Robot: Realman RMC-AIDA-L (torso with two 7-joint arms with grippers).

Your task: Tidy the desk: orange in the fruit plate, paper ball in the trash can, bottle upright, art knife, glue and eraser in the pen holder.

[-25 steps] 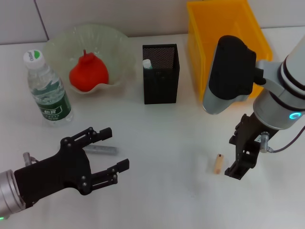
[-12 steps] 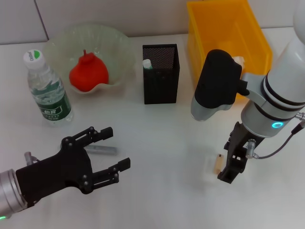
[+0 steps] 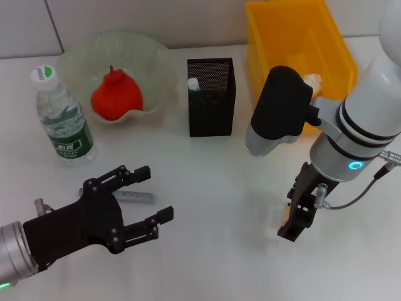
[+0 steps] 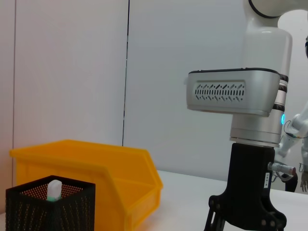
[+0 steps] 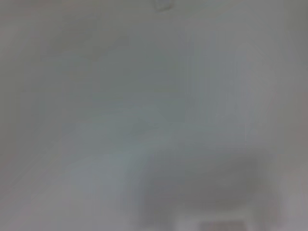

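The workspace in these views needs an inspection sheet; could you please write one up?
Surface: white table, no spills seen.
Job's things: red-orange fruit model in pale-green ruffled dish; clear bottle with green label upright; white paper wad in yellow bin; white-tipped item in black mesh holder.
Clutter: grey stick beside left gripper; small tan piece at right gripper.
Grippers: left gripper open, hovering; right gripper lowered by the tan piece.
Cables: thin cable at right wrist.
Surroundings: pale wall.
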